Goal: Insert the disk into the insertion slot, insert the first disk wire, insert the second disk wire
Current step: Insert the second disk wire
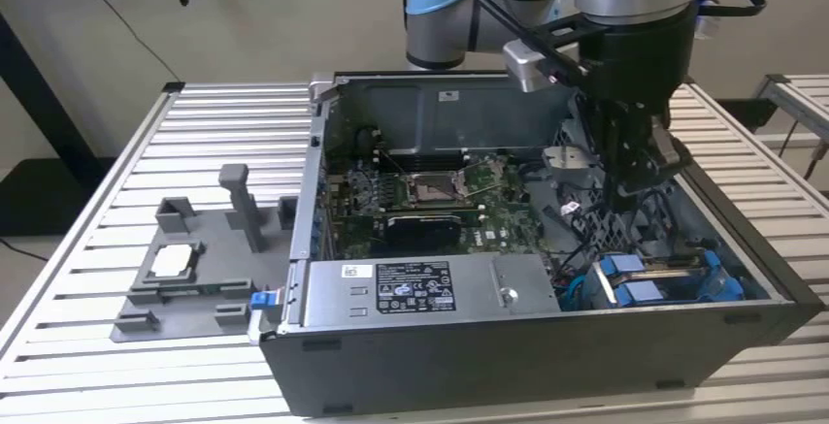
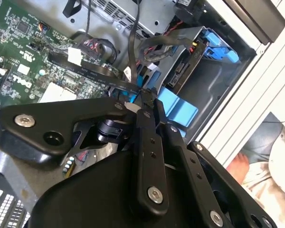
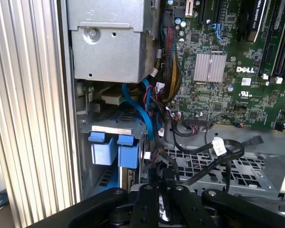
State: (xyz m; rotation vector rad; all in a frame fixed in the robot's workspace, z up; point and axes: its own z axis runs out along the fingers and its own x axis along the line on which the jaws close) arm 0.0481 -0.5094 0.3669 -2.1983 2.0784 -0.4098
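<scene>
- The tool is clamped on a thin black wire, deep in the case.
- The disk sits in the slot, near the tool's tips.
- The wire looks light and floppy; its stiff plug end seems the best hold.

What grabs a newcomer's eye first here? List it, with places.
The open computer case on the slatted table, green motherboard exposed. The black gripper reaches down inside it at the exterior view's right, close to bright blue tabs in the insertion slot.
</scene>
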